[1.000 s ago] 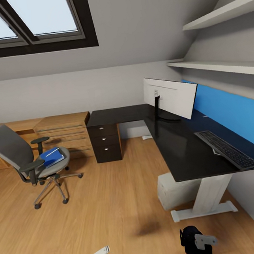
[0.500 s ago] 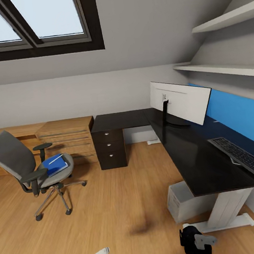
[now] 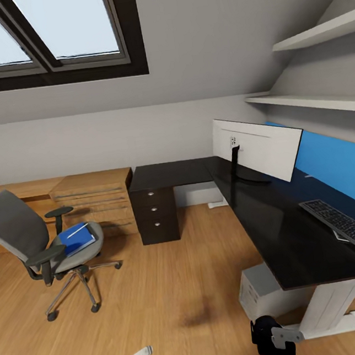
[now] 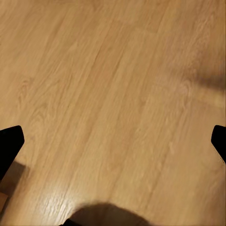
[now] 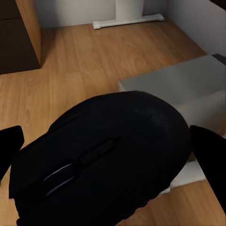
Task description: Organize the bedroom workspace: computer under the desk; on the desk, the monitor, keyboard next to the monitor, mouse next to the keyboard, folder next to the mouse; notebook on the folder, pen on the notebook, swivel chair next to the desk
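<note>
The black L-shaped desk (image 3: 272, 227) runs along the right wall. On it stand the white-backed monitor (image 3: 257, 148) and, nearer, the black keyboard (image 3: 350, 228). Under the desk sits the grey computer (image 3: 264, 292), also the grey box (image 5: 188, 89) in the right wrist view. At the left the grey swivel chair (image 3: 17, 230) carries the blue folder (image 3: 76, 237) with a thin white stick on it. My right gripper (image 3: 273, 343) is shut on the black mouse (image 5: 103, 160) low over the floor. My left gripper (image 4: 113, 141) is open above bare wooden floor.
A black drawer unit (image 3: 155, 208) stands under the desk's far wing, beside a wooden dresser (image 3: 94, 196). Two wall shelves (image 3: 312, 100) hang over the desk, under a sloped ceiling with a skylight (image 3: 48, 27). Wooden floor (image 3: 158, 291) spreads between chair and desk.
The whole head view has shifted: the desk, monitor and keyboard now sit lower and further right, so the camera moved. Both grippers keep their places, the mouse still held.
</note>
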### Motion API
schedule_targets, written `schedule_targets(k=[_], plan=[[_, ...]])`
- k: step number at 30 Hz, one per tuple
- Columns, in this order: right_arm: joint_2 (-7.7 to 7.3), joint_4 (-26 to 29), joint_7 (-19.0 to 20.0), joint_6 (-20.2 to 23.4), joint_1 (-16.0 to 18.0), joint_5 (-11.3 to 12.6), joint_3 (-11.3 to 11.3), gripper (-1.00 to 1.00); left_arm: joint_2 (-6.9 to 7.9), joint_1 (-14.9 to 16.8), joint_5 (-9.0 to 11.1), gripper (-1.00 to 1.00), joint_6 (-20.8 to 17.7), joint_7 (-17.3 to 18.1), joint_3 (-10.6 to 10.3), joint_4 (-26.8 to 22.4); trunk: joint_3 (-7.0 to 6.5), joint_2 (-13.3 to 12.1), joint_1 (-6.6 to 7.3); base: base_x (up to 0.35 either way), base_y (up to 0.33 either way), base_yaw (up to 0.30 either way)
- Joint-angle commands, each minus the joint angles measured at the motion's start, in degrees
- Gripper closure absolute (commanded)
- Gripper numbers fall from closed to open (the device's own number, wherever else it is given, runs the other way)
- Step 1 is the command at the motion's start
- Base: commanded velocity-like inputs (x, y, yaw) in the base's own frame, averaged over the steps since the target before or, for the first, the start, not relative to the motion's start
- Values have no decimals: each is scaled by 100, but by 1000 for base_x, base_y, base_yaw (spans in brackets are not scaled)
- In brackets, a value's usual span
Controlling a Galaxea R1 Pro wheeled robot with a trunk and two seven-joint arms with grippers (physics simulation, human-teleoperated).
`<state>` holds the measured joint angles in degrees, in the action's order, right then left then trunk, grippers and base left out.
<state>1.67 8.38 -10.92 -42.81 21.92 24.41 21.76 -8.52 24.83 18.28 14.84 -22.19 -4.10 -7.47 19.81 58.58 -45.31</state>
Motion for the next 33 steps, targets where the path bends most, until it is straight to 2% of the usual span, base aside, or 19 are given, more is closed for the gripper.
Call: schedule_targets(k=[1,19,24,33], plan=[[0,-3,-15,-17,5,37,48,100,0,4,48,-100,23,-22,-42,5,-3,4,-2,229,62,0],[5,-3,-15,15,4,37,53,100,-8,4,45,-100,28,-22,-47,9,-165,4,-2,306,57,5],[62,-3,-15,18,4,37,48,100,-6,4,44,-100,28,-22,-47,9,-177,4,-2,320,2,120],[69,-3,-15,18,5,37,48,100,-7,4,47,-100,28,-22,-45,9,-179,4,-2,320,7,34]])
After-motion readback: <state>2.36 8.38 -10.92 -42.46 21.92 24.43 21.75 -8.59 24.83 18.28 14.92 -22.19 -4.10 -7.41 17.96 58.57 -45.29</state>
